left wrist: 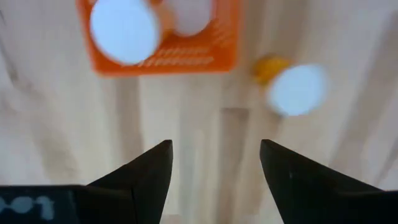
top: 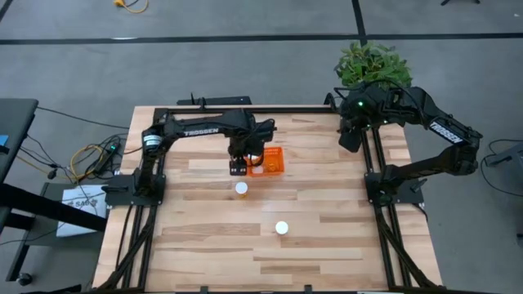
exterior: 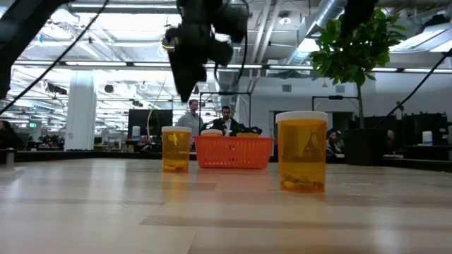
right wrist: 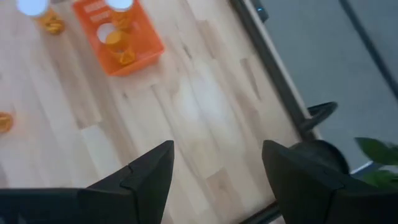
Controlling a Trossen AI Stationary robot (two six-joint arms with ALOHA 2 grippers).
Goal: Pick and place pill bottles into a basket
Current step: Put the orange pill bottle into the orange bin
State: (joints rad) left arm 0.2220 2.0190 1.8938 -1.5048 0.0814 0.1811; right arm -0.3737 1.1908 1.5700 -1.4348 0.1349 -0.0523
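Note:
The orange mesh basket (top: 270, 161) stands on the table at centre far, with two white-capped pill bottles (left wrist: 124, 28) inside it. One pill bottle (top: 242, 189) stands upright on the table just near of the basket. Another pill bottle (top: 282, 228) stands nearer the front edge. My left gripper (top: 239, 166) hovers open and empty above the table at the basket's left side, and the low view (exterior: 186, 88) shows it well above the bottles. My right gripper (top: 350, 137) is open and empty near the table's far right corner.
A potted green plant (top: 372, 65) stands just beyond the far right corner. The arm frames run along the table's left and right edges. Bare wood lies between the two loose bottles and the front edge. People show in the room far behind the table (exterior: 192, 113).

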